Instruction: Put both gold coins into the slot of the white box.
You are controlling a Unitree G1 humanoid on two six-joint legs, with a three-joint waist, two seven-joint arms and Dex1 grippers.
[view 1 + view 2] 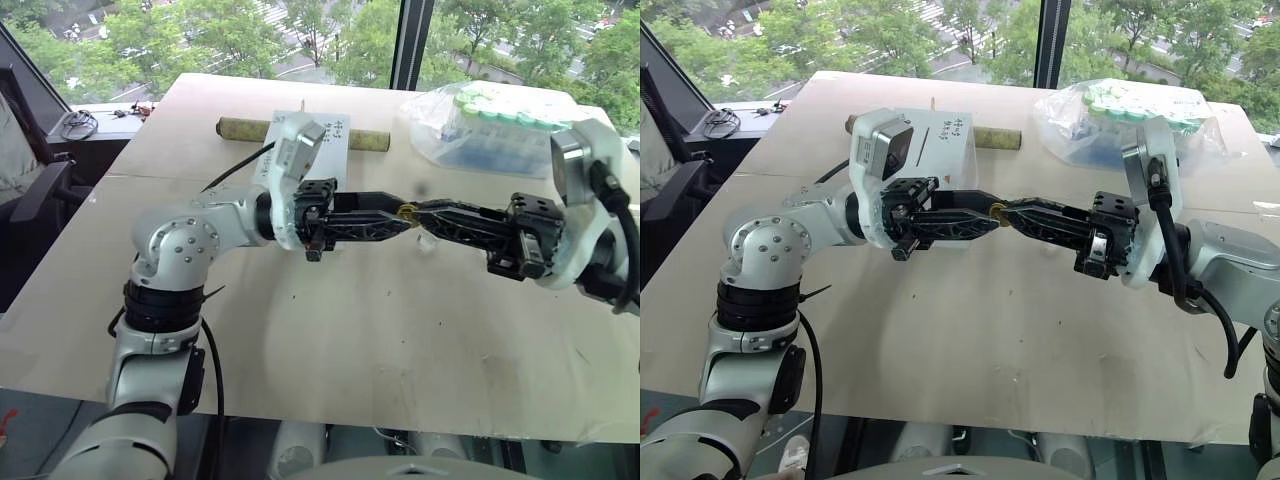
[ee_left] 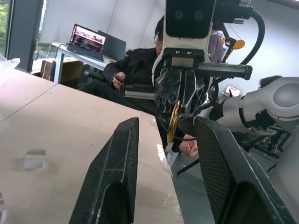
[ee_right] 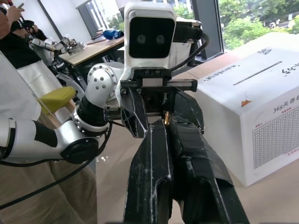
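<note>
One gold coin (image 1: 406, 211) hangs in mid-air over the middle of the table, pinched edge-on at the fingertips of my right gripper (image 3: 167, 122), which is shut on it. My left gripper (image 2: 167, 123) faces the right one tip to tip. Its two fingers (image 2: 117, 163) stand apart on either side of the coin (image 2: 174, 120) without touching it. The white box (image 1: 335, 135) stands at the back of the table behind my left wrist. Its slot (image 3: 257, 73) is a thin dark line across the top face.
A clear bag of green-capped tubes (image 1: 490, 125) lies at the back right. An olive-brown cylinder (image 1: 240, 128) lies behind the box. A small clear block (image 2: 35, 159) rests on the table under the grippers. A seated person (image 2: 135, 70) is beyond the table.
</note>
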